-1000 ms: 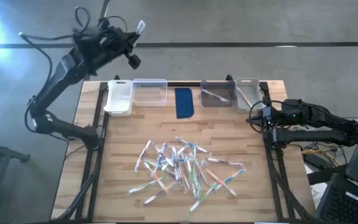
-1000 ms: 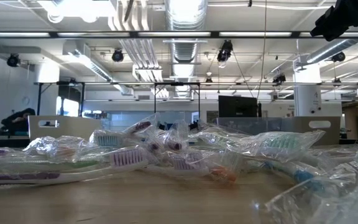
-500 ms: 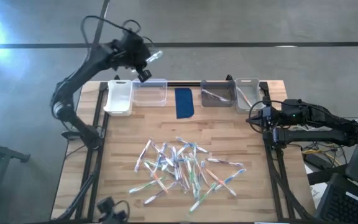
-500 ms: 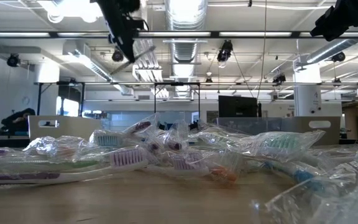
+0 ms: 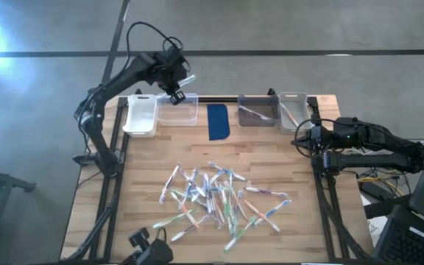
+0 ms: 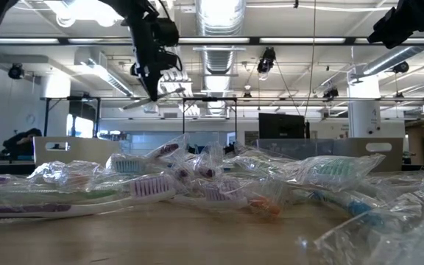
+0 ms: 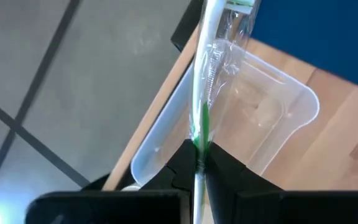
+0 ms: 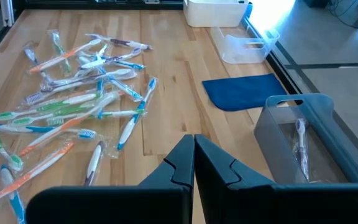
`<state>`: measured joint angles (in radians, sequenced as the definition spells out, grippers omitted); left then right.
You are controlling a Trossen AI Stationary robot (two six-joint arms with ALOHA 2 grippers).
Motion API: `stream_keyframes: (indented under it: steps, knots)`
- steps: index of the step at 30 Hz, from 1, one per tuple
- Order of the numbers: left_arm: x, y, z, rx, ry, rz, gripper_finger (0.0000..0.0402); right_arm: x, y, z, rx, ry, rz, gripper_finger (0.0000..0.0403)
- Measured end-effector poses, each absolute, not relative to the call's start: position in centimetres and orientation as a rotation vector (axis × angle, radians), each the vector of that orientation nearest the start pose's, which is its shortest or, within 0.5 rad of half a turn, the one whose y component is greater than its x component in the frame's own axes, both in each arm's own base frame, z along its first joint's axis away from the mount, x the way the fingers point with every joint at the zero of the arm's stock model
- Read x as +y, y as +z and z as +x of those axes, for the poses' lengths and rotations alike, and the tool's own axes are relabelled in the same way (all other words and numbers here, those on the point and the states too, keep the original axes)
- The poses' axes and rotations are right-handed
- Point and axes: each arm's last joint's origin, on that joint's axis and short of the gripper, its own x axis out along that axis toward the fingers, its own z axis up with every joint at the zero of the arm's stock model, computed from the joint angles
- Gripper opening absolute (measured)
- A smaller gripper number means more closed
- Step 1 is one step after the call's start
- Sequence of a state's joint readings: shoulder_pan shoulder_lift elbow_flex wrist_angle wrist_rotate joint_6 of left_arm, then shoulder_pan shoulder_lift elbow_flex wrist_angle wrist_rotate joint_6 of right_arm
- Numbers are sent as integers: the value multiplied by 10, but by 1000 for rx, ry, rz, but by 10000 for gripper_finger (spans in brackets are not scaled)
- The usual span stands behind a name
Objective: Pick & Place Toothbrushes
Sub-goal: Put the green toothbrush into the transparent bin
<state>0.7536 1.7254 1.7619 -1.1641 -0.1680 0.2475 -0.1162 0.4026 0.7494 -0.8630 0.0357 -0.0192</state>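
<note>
1. Pale butcher-block table [image 5: 146,169] of narrow wooden strips, framed by dark metal rails.
2. Strewn across the table's middle: a loose, crisscrossed pile of toothbrushes [image 5: 219,199], thin white sticks with blue, green, pink and orange accents, each sealed in crinkly clear wrap; seen up close in the low view [image 6: 197,184] as glossy, wrinkled film over bristled heads.
3. Ranged along the far edge: a white opaque bin [image 5: 140,115] with rounded corners, a clear bin [image 5: 177,110], a flat dark blue pad [image 5: 218,121], a smoky grey bin [image 5: 257,111] with a wrapped brush inside, and another clear bin [image 5: 293,107].
4. Left gripper [image 5: 177,81] poised high over the clear bin's far edge, jaws clamped on a wrapped toothbrush [image 7: 205,93]: white handle with a green stretch, pinched near that green part, film sleeve trailing off past the fingers; the clear bin [image 7: 272,118], thin-walled and rounded, directly below it.
5. In the low view, same left gripper [image 6: 155,77] hanging above the pile, brush sticking out sideways.
6. Right gripper [image 5: 301,138] parked at the table's right edge near the grey bin, jaws pressed together, nothing between them [image 8: 194,155].
</note>
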Motion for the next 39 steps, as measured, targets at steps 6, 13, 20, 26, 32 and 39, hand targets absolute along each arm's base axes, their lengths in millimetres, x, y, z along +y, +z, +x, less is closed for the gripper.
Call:
stream_keyframes:
  steps: [6, 13, 20, 26, 32, 39]
  knots:
    - [246, 331, 255, 1235, 686, -186, 23, -9, 299, 71, 517, -143, 2, 8]
    - [252, 313, 261, 1293, 697, -254, 23, -9, 299, 70, 517, -143, 2, 8]
    - [251, 296, 261, 1331, 690, -273, 23, -9, 299, 71, 517, -144, 2, 8]
    - [252, 271, 262, 1338, 688, -276, 23, -9, 299, 71, 517, -143, 2, 8]
    - [253, 251, 262, 1327, 694, -269, 23, -9, 299, 71, 517, -144, 2, 8]
    - [252, 232, 261, 1331, 692, -245, 23, -9, 299, 71, 517, -143, 2, 8]
